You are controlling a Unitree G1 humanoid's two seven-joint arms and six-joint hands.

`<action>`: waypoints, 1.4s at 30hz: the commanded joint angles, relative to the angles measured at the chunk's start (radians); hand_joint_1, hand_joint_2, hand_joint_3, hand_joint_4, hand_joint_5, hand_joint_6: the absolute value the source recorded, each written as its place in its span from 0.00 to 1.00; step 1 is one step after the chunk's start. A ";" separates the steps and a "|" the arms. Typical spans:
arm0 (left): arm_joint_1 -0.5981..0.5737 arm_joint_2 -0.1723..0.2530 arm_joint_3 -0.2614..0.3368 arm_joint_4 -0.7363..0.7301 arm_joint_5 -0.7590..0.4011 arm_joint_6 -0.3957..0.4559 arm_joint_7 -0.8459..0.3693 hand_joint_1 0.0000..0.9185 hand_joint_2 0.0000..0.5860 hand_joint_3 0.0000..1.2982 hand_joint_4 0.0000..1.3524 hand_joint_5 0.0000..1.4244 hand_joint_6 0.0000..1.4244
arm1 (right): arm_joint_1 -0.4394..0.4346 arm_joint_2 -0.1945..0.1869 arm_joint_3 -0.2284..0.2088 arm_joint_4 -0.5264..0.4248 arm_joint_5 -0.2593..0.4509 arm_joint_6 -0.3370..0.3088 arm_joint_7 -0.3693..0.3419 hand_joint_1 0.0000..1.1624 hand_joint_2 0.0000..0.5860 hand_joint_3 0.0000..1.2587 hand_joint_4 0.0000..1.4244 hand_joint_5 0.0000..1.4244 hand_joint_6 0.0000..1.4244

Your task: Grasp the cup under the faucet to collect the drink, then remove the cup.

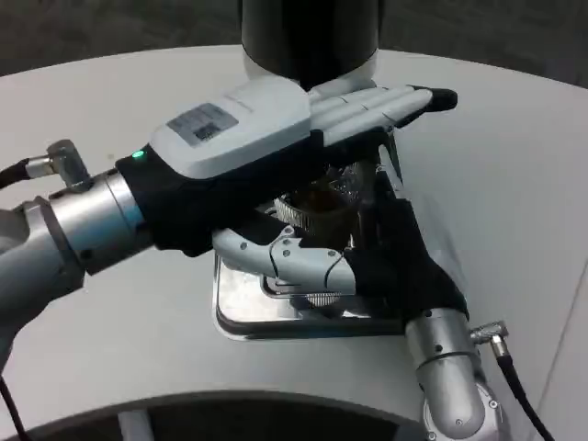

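Note:
A clear cup [323, 208] with brown drink in it stands over the shiny drip tray [241, 317], below the dark dispenser [308, 32]. My right hand [367, 266] comes up from the lower right and grips the cup, with its fingers [285, 257] along the cup's right side. My left hand [266, 138] reaches in from the left above the cup. Its fingers [390, 103] lie stretched flat against the dispenser's front, where they hide the faucet. Whether they press on it cannot be made out. Most of the cup is hidden behind both hands.
The dispenser stands at the far middle of the round white table [514, 165]. The table's near edge [184, 404] curves just below the tray. A cable [519, 390] hangs beside my right wrist.

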 commanded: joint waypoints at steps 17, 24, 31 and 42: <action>0.196 -0.082 0.231 -0.010 -0.050 -0.071 0.250 0.00 0.31 0.00 0.00 0.04 0.02 | -0.022 0.022 0.008 0.076 0.026 -0.054 -0.016 0.65 0.29 0.00 0.00 0.00 0.07; 0.294 -0.077 0.289 -0.062 -0.079 -0.039 0.257 0.00 0.32 0.00 0.00 0.05 0.03 | -0.048 0.030 0.009 0.139 0.040 -0.093 -0.030 0.67 0.29 0.00 0.01 0.02 0.08; 0.347 -0.078 0.328 -0.099 -0.100 0.003 0.262 0.00 0.33 0.01 0.00 0.06 0.04 | -0.084 0.043 0.009 0.226 0.060 -0.133 -0.033 0.72 0.29 0.06 0.14 0.12 0.19; 0.371 -0.061 0.351 -0.113 -0.122 0.038 0.247 0.00 0.33 0.02 0.00 0.06 0.04 | -0.135 0.061 -0.015 0.347 0.090 -0.220 -0.088 0.90 0.30 0.32 0.43 0.46 0.58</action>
